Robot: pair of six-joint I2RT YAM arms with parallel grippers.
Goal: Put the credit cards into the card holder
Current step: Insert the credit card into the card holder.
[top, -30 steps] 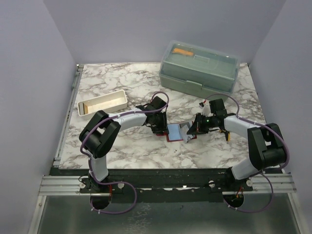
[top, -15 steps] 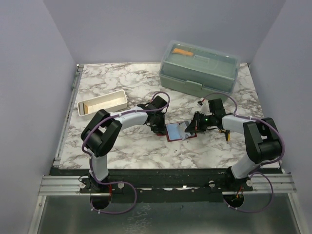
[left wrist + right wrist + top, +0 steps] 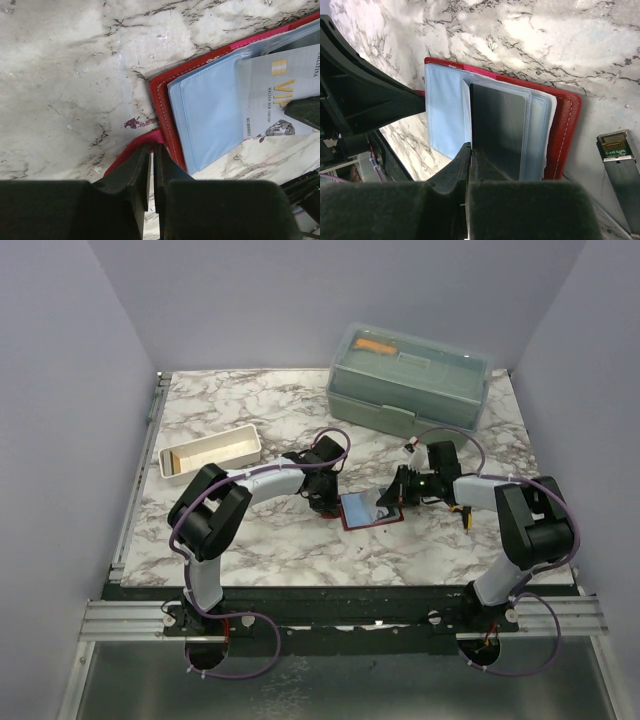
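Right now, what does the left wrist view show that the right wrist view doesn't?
Left wrist only: a white printed card with gold lettering; the left gripper at the red cover's corner. Right wrist only: a dark card at the right gripper; a small metal connector. Both: the open card holder, marble table.

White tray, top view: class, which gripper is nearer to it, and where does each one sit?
Left. The left gripper is right of the white tray, at the card holder's left edge. The right gripper is farther right, at the card holder's right side.
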